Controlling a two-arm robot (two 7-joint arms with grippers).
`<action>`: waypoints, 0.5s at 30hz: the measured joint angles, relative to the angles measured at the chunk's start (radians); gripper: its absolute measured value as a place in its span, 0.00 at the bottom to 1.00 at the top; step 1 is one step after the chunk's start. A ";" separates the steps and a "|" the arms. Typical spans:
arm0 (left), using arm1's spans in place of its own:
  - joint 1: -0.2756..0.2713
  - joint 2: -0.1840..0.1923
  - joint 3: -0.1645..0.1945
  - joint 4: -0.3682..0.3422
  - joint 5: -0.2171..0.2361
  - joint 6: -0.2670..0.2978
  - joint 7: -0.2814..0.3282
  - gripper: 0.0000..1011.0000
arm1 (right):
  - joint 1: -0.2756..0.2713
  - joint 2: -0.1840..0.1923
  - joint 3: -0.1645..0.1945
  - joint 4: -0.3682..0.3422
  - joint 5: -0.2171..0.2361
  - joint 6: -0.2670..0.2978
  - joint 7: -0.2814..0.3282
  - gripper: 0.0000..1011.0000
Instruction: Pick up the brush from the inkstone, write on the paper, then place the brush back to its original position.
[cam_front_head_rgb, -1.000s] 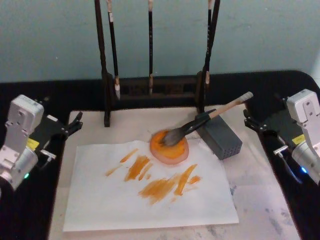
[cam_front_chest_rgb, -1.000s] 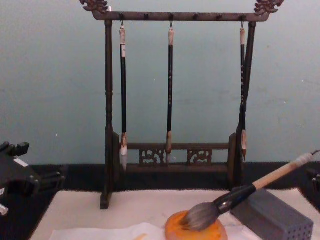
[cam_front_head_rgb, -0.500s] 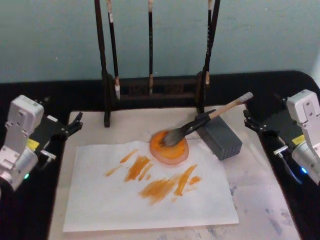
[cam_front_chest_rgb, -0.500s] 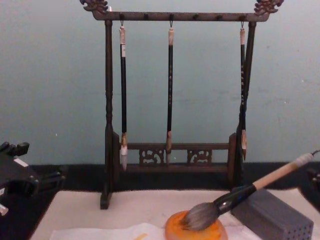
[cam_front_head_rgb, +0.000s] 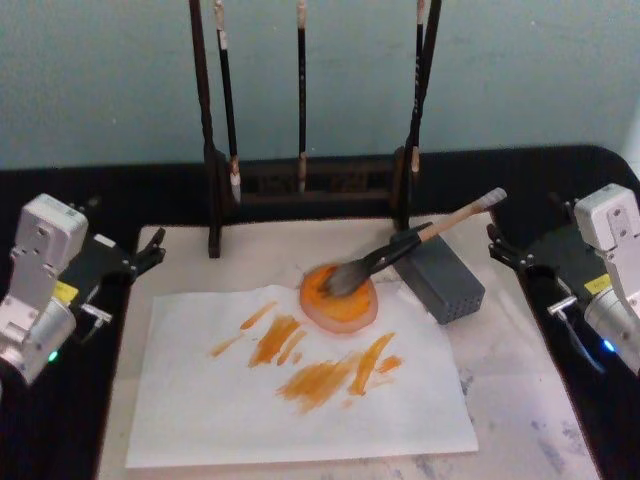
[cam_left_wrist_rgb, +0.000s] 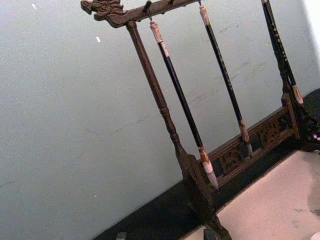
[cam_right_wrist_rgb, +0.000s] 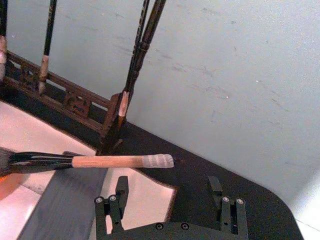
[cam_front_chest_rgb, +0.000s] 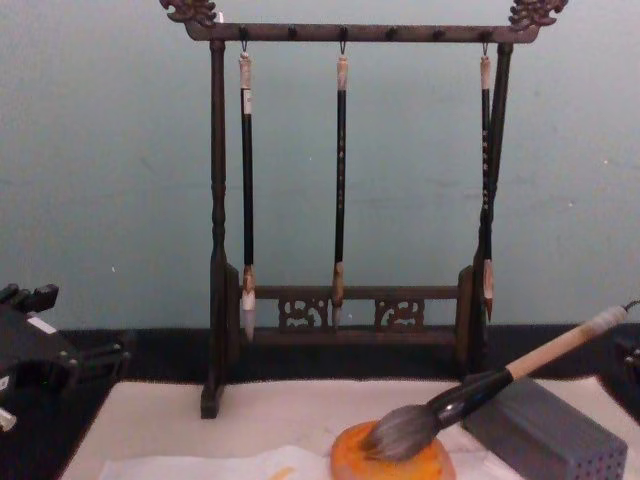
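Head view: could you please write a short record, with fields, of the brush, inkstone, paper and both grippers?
brush: bristles in the inkstone, handle leaning on the grey block
paper: lying flat, orange strokes on it
left gripper: open, empty, left of the paper
right gripper: open, empty, right of the grey block
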 joint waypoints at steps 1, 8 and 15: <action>0.000 0.000 0.000 0.000 0.000 0.000 0.000 0.99 | -0.003 0.000 0.002 -0.002 0.001 0.000 0.003 0.99; 0.000 0.000 0.000 0.000 0.000 0.000 0.000 0.99 | -0.034 -0.012 0.050 -0.035 0.093 0.027 0.067 0.99; 0.000 0.000 0.000 0.000 0.000 0.000 0.000 0.99 | -0.063 -0.052 0.133 -0.069 0.318 0.133 0.193 0.99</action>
